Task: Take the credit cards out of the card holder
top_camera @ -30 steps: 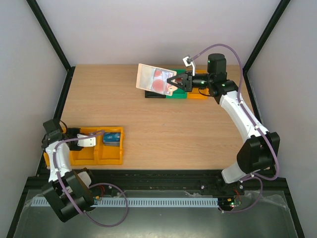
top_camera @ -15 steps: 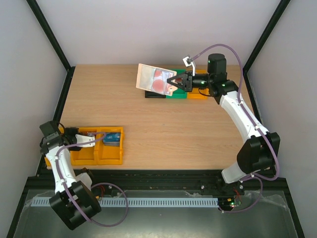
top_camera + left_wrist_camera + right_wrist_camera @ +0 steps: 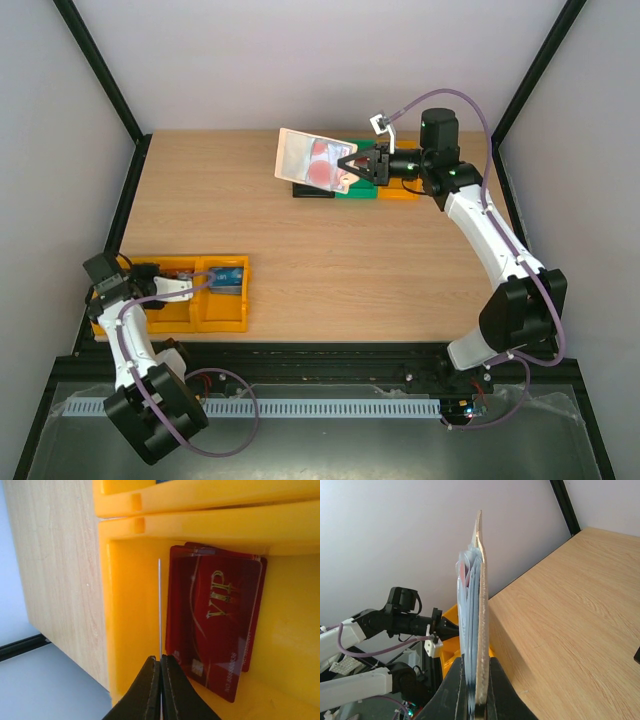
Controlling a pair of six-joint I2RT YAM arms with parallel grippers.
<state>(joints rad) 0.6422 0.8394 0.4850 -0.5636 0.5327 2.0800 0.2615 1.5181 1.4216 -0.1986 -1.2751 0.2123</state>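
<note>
The card holder (image 3: pixel 312 158) is up in the air over the far side of the tabletop (image 3: pixel 300 250), well apart from the yellow bins (image 3: pixel 222 318) and off to their far right. It stands on edge and is opened out, its broad face turned toward the overhead camera with reddish patches showing on it. From the right wrist it appears edge-on (image 3: pixel 480 595): a cream outer cover on one side, blue-grey sleeves packed against it on the other, and a sliver of pink-red at the top of the sleeves. The right gripper (image 3: pixel 346 165) is clamped on the holder's right-hand edge, its jaws closed tight against both sides (image 3: pixel 477 672).

A red VIP card (image 3: pixel 215 625) lies flat in one compartment of the yellow bins (image 3: pixel 125 630), with at least one more red card (image 3: pixel 256 580) underneath it, slightly offset. The left gripper (image 3: pixel 160 664) hangs just above that compartment with its jaws pressed together on an edge-on card (image 3: pixel 159 605), so thin from this angle that only a pale line shows; its face colour cannot be told. From overhead the left gripper (image 3: pixel 192 284) is over the middle of the bins.

A blue card (image 3: pixel 228 277) rests in the bins' rightmost compartment. Well away from the bins, beneath the held holder, a black item (image 3: pixel 312 191), a green item (image 3: pixel 358 193) and a small yellow item (image 3: pixel 402 192) lie in a row.
</note>
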